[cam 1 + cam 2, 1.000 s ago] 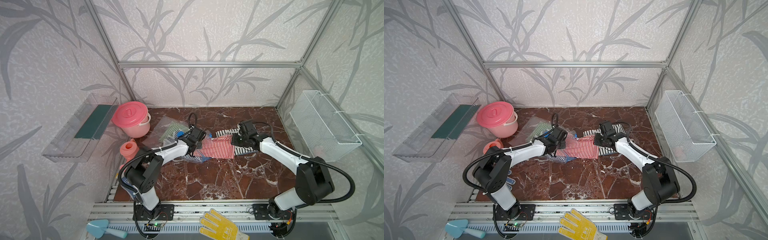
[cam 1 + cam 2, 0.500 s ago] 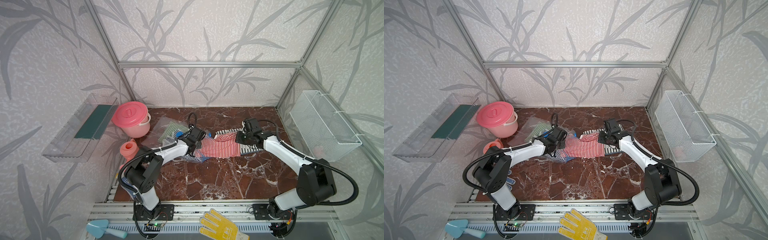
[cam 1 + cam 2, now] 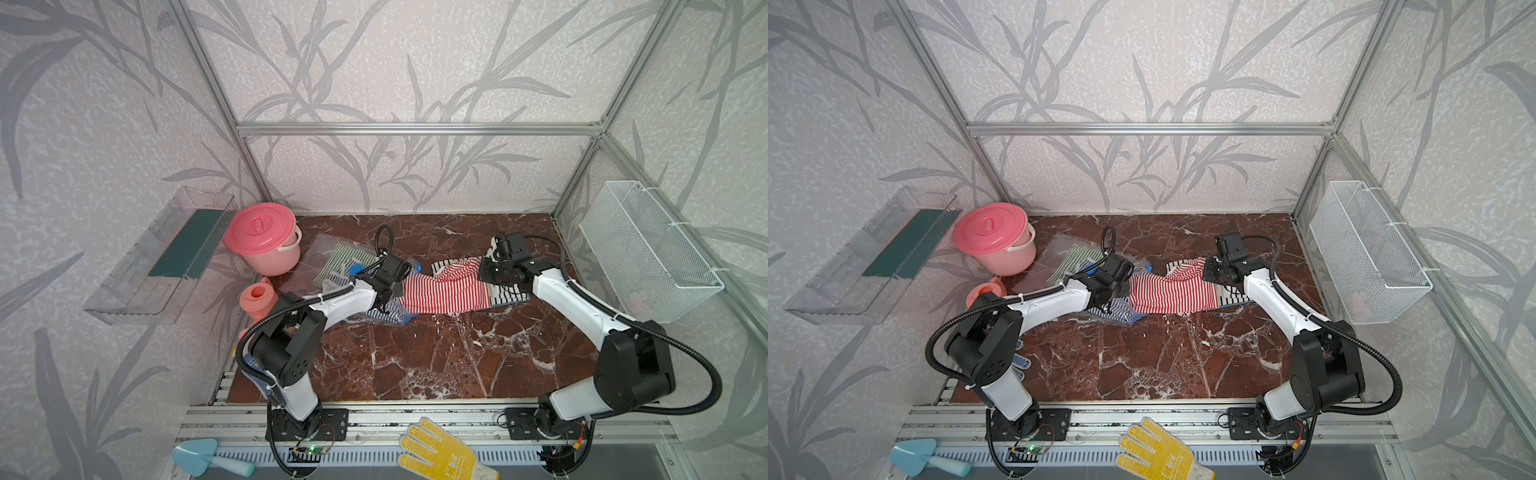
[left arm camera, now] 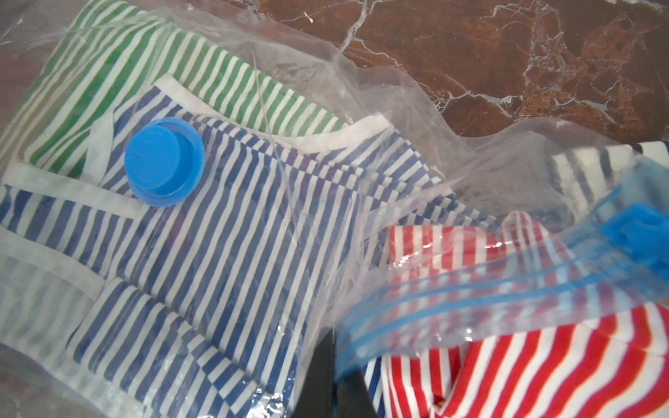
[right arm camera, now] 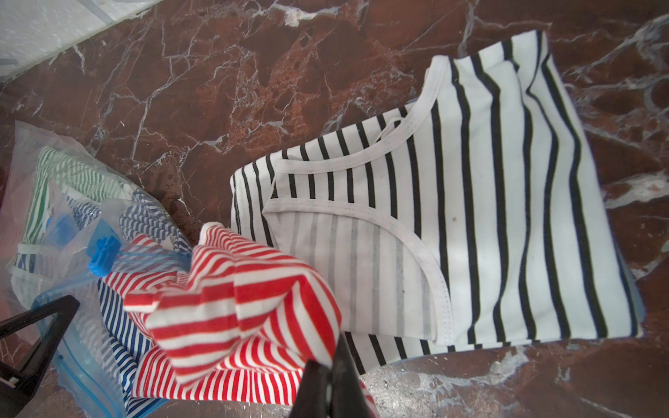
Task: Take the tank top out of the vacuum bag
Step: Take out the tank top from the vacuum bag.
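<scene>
Right gripper (image 5: 331, 365) pinches red-and-white striped fabric tank top (image 5: 246, 300) and left gripper (image 4: 335, 347) clamps blue zip strip (image 4: 488, 289) of clear plastic vacuum bag (image 4: 398, 101).

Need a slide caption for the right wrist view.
Right fingers pinch the red-striped tank top, partly out of the vacuum bag, over a black-striped top on the marble table.

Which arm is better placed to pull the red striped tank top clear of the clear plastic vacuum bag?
Right. The right gripper is shut on the red striped tank top; the left gripper clamps the blue zip edge of the clear plastic vacuum bag.
</scene>
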`<state>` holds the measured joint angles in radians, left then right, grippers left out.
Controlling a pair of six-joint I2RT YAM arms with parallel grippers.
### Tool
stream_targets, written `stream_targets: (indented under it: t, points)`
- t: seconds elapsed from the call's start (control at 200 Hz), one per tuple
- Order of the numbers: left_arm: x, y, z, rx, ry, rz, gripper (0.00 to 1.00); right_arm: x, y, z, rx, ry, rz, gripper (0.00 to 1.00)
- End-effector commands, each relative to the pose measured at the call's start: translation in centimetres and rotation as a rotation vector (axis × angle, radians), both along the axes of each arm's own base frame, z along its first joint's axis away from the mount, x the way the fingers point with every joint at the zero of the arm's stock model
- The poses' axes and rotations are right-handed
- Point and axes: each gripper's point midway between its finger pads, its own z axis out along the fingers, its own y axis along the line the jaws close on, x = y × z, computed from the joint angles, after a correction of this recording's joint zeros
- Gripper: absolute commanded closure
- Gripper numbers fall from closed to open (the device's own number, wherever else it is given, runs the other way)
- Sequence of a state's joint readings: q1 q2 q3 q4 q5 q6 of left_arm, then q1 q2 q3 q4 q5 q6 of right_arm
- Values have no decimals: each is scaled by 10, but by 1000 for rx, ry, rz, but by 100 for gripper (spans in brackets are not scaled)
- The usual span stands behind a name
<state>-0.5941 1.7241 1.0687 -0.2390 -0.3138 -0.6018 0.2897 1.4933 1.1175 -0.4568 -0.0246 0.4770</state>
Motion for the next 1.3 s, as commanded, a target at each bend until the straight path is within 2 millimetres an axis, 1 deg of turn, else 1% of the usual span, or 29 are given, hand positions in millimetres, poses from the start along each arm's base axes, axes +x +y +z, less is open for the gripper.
stream_targets:
  t: [0.0, 0.115, 0.285, 0.43, 0.79, 1.02, 1.155, 1.295]
  points:
    - [-1, 14, -4, 48, 8, 31, 100, 4, -12, 27, -20, -64, -19, 100]
    - [-1, 15, -4, 55, 8, 33, 100, 4, -17, 29, -20, -68, -35, 100]
    - [-1, 16, -3, 59, 4, 35, 100, 3, -18, 35, -12, -79, -33, 100]
    - [-1, 16, -4, 60, 8, 36, 100, 4, -22, 39, -16, -84, -37, 100]
    - [-1, 16, -5, 59, 11, 34, 100, 8, -29, 56, -14, -114, -46, 100]
    - [-1, 15, -6, 61, 13, 32, 100, 9, -42, 54, -86, -77, -62, 100]
    - [-1, 16, -6, 62, 13, 34, 100, 14, -44, 54, -79, -73, -65, 100]
    - [-1, 15, -6, 63, 13, 33, 100, 23, -47, 58, -90, -77, -68, 100]
